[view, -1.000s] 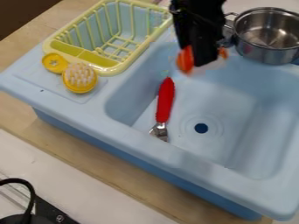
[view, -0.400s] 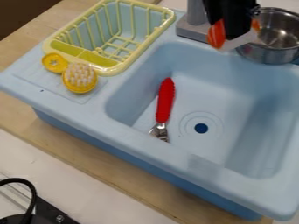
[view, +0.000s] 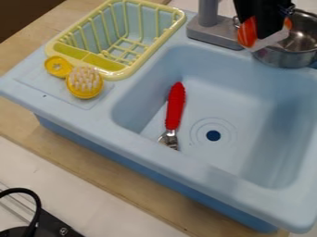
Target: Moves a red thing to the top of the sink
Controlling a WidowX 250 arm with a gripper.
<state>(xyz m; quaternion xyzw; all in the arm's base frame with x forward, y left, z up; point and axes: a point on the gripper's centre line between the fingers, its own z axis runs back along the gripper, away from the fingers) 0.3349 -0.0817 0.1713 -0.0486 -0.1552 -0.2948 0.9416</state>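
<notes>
Red-handled utensil's point(view: 176, 105) lying in the sink point(view: 99, 118), still needing its pickup! I'm hanging the gripper point(view: 268, 37) near the pot point(view: 285, 56), jaw opening I can't tell; next move's calling for lining up above that utensil.

I count one of each: sink point(view: 93, 125), red utensil point(view: 175, 107) in it, rack point(view: 150, 50), brush point(view: 85, 83), tap point(view: 213, 33) and pot point(view: 282, 57) on or beside it, black cable point(view: 38, 204) apart from it.
</notes>
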